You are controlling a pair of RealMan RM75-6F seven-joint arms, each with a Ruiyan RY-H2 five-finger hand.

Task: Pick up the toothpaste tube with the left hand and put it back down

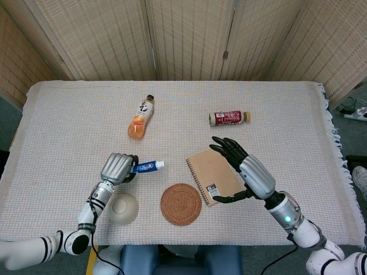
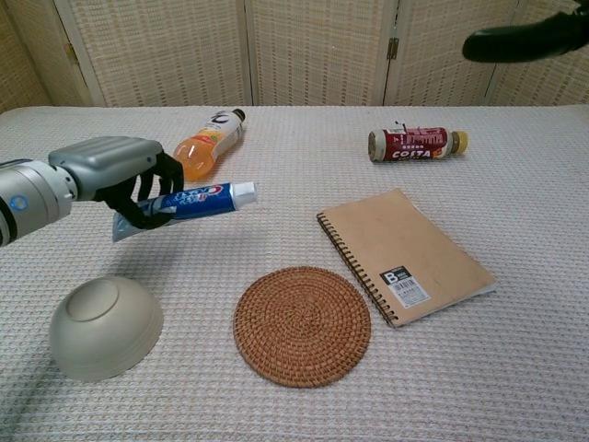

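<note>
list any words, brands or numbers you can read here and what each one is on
"B" in a black square: on the sticker of the notebook; the barcode and small print under it are too small to read.
Red bottle: white lettering on its label, reading "COSTA".
Toothpaste tube, held by the left hand: brand print blurred, unreadable.
Orange bottle: a dark mark near its neck, unreadable.
</note>
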